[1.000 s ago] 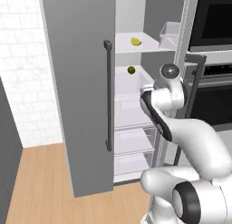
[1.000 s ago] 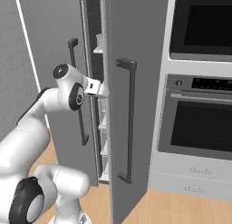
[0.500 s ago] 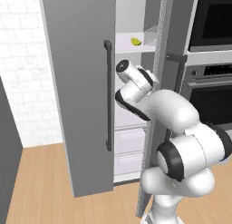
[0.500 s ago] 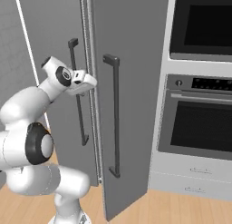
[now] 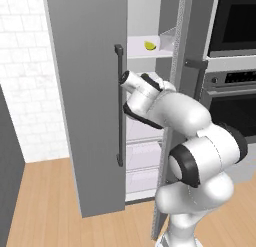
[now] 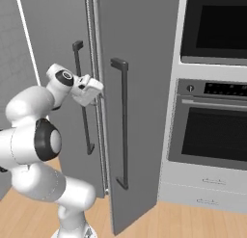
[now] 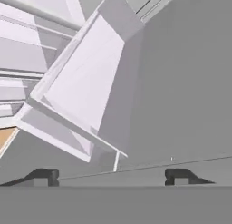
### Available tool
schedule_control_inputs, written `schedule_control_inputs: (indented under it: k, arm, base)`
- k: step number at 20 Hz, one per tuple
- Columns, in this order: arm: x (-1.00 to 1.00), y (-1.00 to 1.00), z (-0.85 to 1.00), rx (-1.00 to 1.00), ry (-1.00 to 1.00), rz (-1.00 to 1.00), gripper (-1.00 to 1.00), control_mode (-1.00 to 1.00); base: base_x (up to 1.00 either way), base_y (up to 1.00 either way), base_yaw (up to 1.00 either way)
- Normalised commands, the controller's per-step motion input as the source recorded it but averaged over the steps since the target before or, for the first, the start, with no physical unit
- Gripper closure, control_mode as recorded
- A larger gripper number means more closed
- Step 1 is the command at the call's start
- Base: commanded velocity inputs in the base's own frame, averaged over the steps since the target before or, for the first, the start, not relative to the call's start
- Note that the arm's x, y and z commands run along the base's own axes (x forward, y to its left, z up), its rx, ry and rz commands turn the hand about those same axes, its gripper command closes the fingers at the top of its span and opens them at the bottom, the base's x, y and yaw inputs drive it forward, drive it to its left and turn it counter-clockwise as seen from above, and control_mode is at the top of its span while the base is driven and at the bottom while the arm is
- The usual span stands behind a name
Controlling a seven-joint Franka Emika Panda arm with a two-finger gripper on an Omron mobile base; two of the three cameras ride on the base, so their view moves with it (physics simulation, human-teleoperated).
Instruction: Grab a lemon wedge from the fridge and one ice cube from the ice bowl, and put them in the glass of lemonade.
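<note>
The gripper stands with its jaws spread wide and nothing between them, its two dark tips framing grey door panel and white shelving in the hand view, so it grasps nothing. The lemon wedge lies up on a white shelf inside the fridge, beside a clear bin, well above where the hand now sits. From where I stand the hand is level with the middle of the left door, right by its dark bar handle, pointing into the gap between the two doors; from the right side only the right door looks partly swung. The arm is folded tightly: elbow bulging out toward the oven, forearm doubling back across the fridge opening, wrist cocked toward the left door. To do this step well, I judge the hand must first rise to shelf height and turn inward, clearing the door edge and the handle, then come at the wedge from the front with the jaws open and straddling it. The wedge is small, so a squeeze off its middle could nudge it back along the shelf
</note>
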Motion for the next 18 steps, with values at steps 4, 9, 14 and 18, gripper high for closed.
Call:
schedule_control_inputs:
  k: [4, 9, 14, 18]
  arm:
    - [-0.67, -1.00, -0.03, -0.08, -0.02, -0.14, -1.00, -1.00]
    - [-0.87, -1.00, 0.09, -0.01, -0.04, -0.07, -1.00, -1.00]
    - [-0.71, -0.41, 0.63, 0.00, -0.01, 0.00, -1.00, -1.00]
    - [-0.05, 0.22, 0.94, -0.04, 0.00, 0.07, -1.00, -1.00]
  base:
    - [0.00, 0.00, 0.00]
    - [0.00, 0.00, 0.00]
    - [0.00, 0.00, 0.00]
    - [0.00, 0.00, 0.00]
